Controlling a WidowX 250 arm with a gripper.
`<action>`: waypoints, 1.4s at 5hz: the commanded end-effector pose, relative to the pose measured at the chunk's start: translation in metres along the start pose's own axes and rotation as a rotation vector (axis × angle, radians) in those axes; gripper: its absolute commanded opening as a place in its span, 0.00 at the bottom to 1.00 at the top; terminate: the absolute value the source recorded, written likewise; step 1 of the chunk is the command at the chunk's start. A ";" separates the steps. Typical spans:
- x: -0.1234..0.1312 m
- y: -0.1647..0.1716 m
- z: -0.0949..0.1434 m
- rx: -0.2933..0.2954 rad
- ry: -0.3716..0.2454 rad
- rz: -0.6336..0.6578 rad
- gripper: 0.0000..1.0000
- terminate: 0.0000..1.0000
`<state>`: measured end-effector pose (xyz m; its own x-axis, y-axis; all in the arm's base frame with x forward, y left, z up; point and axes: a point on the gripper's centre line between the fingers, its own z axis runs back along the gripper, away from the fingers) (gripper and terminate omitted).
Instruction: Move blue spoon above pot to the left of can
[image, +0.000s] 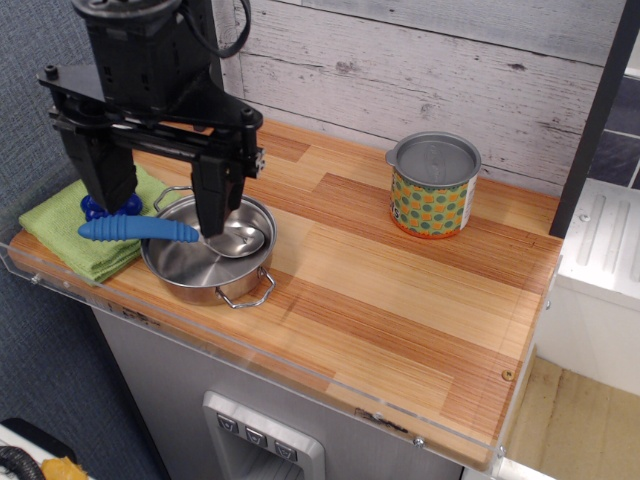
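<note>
The blue spoon lies across the left rim of the steel pot, its ribbed handle sticking out over the green cloth and its metal bowl resting inside the pot. My gripper is open and hangs low over the spoon. One finger is near the handle's left end. The other finger is down by the joint of handle and bowl. The can, with a grey top and an orange-and-green dotted label, stands far to the right near the back wall.
A folded green cloth lies at the left edge with a dark blue grape cluster on it, partly hidden by my left finger. A white plank wall runs along the back. A clear lip edges the wooden counter.
</note>
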<state>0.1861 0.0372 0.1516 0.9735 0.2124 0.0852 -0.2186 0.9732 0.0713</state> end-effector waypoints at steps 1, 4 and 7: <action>0.000 0.000 0.000 0.000 0.000 0.000 1.00 0.00; 0.024 0.019 -0.013 0.061 -0.059 -0.704 1.00 0.00; 0.072 0.040 -0.065 -0.060 -0.060 -1.151 1.00 0.00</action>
<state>0.2459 0.0976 0.0856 0.5878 -0.8082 0.0378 0.8065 0.5890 0.0510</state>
